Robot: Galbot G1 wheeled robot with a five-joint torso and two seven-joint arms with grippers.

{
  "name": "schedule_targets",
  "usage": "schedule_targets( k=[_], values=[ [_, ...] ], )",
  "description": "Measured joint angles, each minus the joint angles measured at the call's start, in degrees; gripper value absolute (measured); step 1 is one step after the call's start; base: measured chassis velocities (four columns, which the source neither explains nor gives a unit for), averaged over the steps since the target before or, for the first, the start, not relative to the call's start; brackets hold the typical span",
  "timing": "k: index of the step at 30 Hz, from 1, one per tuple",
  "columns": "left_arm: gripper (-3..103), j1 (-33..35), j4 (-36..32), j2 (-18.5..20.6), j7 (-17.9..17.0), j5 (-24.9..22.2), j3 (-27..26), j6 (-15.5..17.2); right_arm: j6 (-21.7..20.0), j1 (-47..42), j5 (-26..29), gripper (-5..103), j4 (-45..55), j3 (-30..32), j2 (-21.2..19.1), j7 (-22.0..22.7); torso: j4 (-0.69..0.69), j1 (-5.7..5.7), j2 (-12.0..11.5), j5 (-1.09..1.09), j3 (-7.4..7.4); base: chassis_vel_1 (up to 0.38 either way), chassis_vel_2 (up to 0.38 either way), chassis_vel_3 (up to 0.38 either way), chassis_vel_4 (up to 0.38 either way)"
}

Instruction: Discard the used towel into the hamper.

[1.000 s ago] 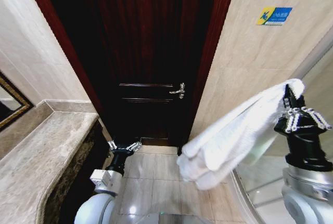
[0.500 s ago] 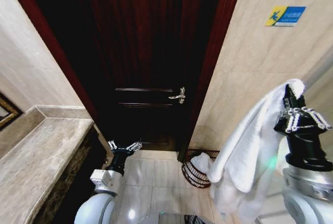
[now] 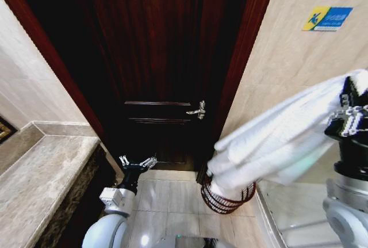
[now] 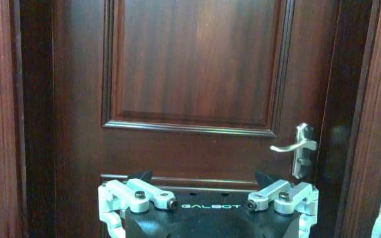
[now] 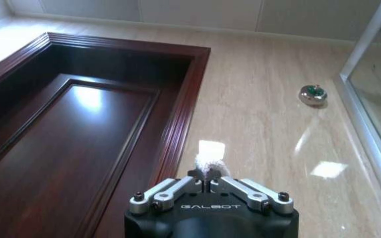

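While my right gripper (image 3: 352,110) is sitting high at about three o'clock in the head view, I am seeing its fingers pinched together on a corner of the white terry-cloth towel (image 3: 276,144). In the right wrist view the two fingers are meeting on a small tuft of that towel (image 5: 208,164) at the right gripper (image 5: 208,184). The cloth is hanging out from the grip toward eight o'clock, and its bunched lower end is lying at the rim of the dark reddish-brown open-weave wire hamper (image 3: 227,199). I cannot tell whether the cloth is touching the wire. That hamper is standing on the pale glossy tiled floor (image 3: 167,196) near five o'clock, just beside the frame of the dark mahogany panelled door (image 3: 155,58) with its silver lever handle (image 3: 197,110).

My left gripper (image 3: 137,163) is waiting low at seven o'clock with its fingers spread apart and holding nothing. In the left wrist view the left gripper (image 4: 207,191) is facing the door (image 4: 190,74). A beige marble counter (image 3: 40,179) is lying at eight o'clock.
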Motion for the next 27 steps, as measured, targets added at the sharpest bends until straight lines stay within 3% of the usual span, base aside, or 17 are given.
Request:
schedule_targets(
  k=[16,27],
  values=[
    [100,0.0,0.0,0.0,0.0,0.0,0.0,0.0,0.43,1.77,0.7,2,0.0,-0.23,-1.03,-0.71,-0.01,0.04,0.0,0.0,0.01,0.0,0.0,0.0,0.0],
    [100,0.0,0.0,0.0,0.0,0.0,0.0,0.0,-3.18,10.89,1.99,2,-0.9,-4.31,-5.4,1.73,0.0,0.04,0.0,-0.01,0.01,0.0,0.0,0.0,0.0]
  ],
)
